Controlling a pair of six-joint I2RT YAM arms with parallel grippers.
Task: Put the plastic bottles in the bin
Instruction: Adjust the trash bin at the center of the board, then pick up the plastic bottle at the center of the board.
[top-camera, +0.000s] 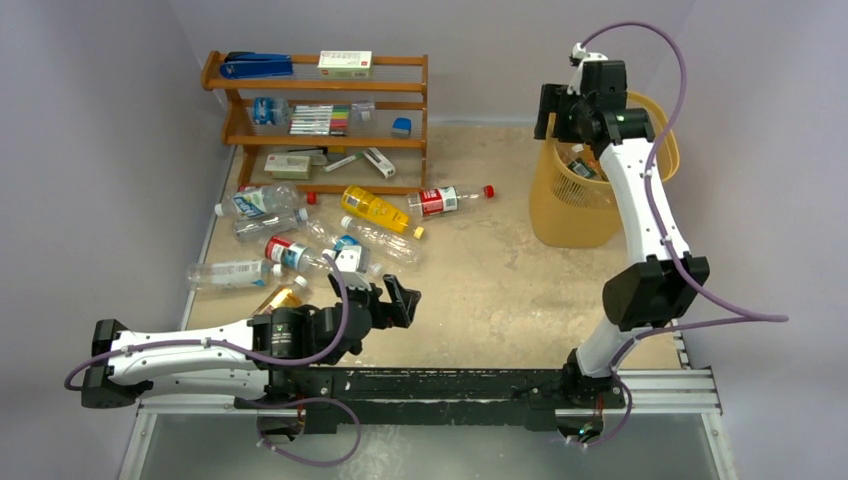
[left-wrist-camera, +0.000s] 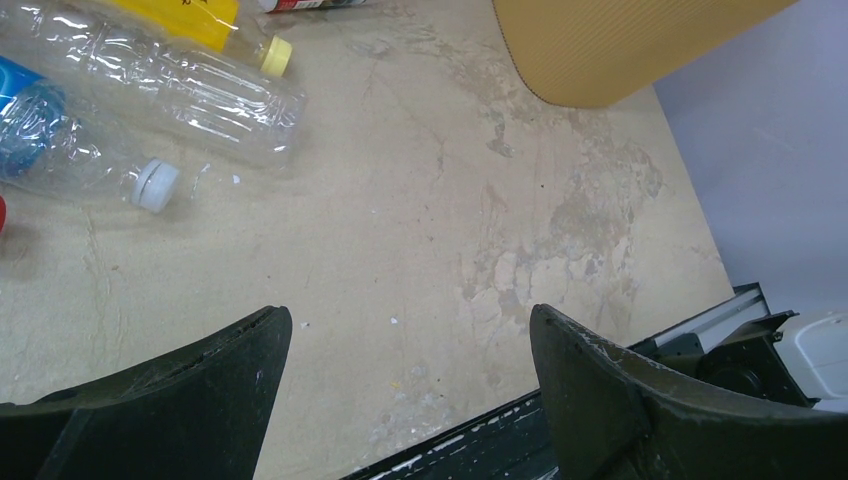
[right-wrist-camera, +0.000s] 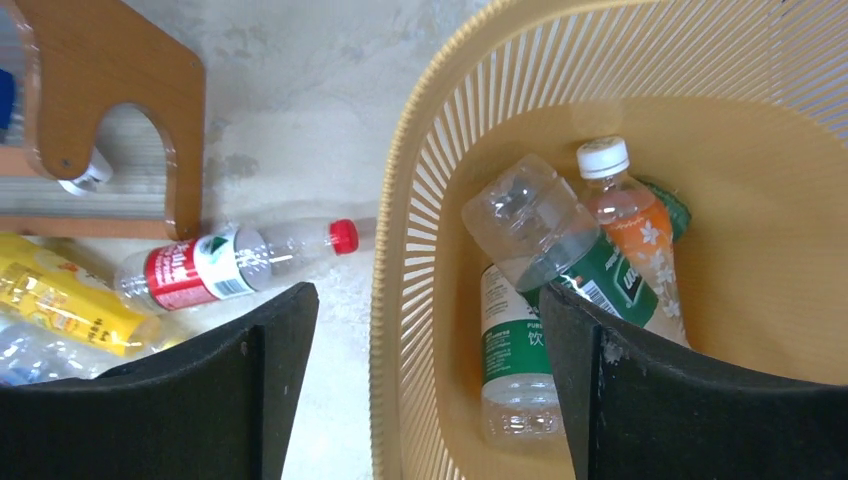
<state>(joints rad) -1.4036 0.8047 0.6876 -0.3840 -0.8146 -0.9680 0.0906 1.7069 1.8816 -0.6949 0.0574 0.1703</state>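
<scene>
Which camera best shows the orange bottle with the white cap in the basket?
The right wrist view: the orange plastic bottle with white cap shows clearly inside the yellow lattice bin. In the top view the right arm mostly hides it; the left wrist shows only the bin's wall.

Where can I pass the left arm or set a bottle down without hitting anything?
Free: the bare tabletop between the bottle pile and the bin, just ahead of the open left gripper, and the strip between the wooden shelf rack and the bin. Crowded: the left side before the rack, where bottles lie packed; a red-labelled bottle juts toward the middle.
</scene>
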